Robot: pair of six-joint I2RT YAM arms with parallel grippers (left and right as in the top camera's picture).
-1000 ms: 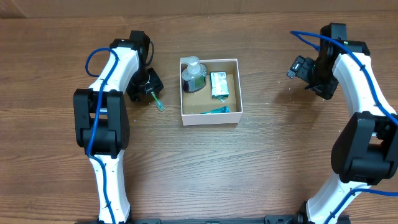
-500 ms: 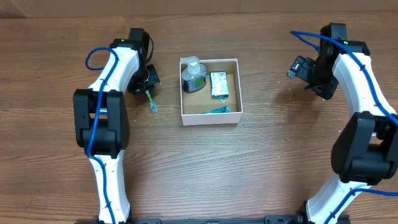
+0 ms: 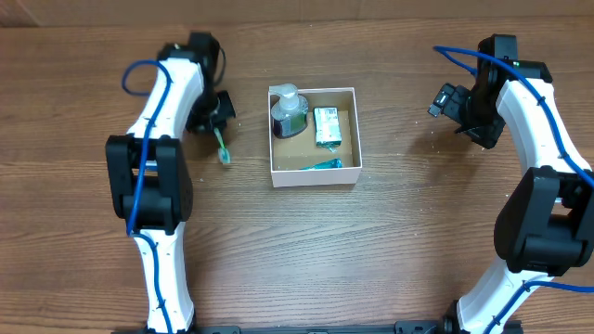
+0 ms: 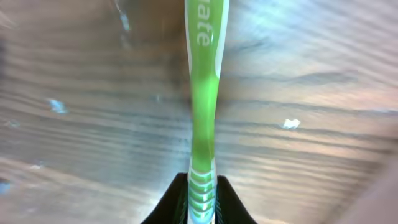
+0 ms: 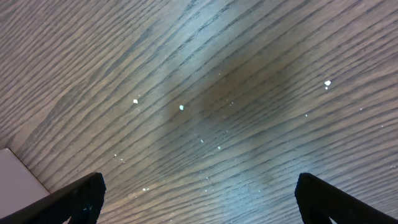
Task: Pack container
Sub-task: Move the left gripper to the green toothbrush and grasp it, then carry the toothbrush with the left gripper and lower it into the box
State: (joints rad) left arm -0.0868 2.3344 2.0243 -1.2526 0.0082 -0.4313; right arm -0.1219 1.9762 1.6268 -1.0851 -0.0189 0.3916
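**Left arm swings toothbrush, not yet in the box**

Left gripper (image 4: 200,204) has its jaws pinching the green toothbrush (image 4: 202,112) near its middle. Over the last second the brush goes from angled toward the container (image 3: 313,173) to nearly parallel with its side wall, and the gripper shifts slightly away from it. This looks like reorienting before the drop-in. The container sits mid-table, near the brush, holding the soap bottle (image 3: 290,113) and a green pack (image 3: 327,126). Right gripper (image 3: 445,100) is unchanged, jaws spread, empty

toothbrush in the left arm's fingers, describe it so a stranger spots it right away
Find the square white container in the middle of the wooden table, then look just to its left. There the left arm's fingers pinch a slim green toothbrush near its middle. It is the only toiletry outside the container.
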